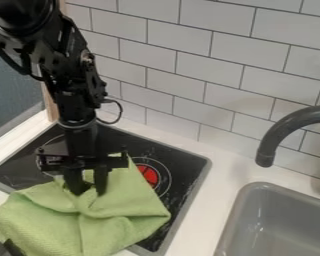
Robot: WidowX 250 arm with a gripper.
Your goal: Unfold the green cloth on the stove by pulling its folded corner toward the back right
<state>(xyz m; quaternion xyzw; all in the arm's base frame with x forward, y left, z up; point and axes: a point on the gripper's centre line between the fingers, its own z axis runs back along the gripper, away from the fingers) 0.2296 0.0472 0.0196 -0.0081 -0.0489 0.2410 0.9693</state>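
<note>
The black gripper [88,188] points down over the stove at the left, its fingertips pressed into a green cloth [126,220]. Its two fingers are slightly apart, shut on a bunched part of the cloth, and folds spread out from that pinch. The cloth drapes over the front part of the black stove top [183,175] and hangs past its left and front edges. Part of a red-centred burner [148,175] shows just right of the cloth.
A grey sink [276,225] is set into the white counter [219,187] at the right, with a dark curved faucet [279,135] above it. White wall tiles [189,75] rise behind. Something dark [13,249] lies by the cloth's lower left edge.
</note>
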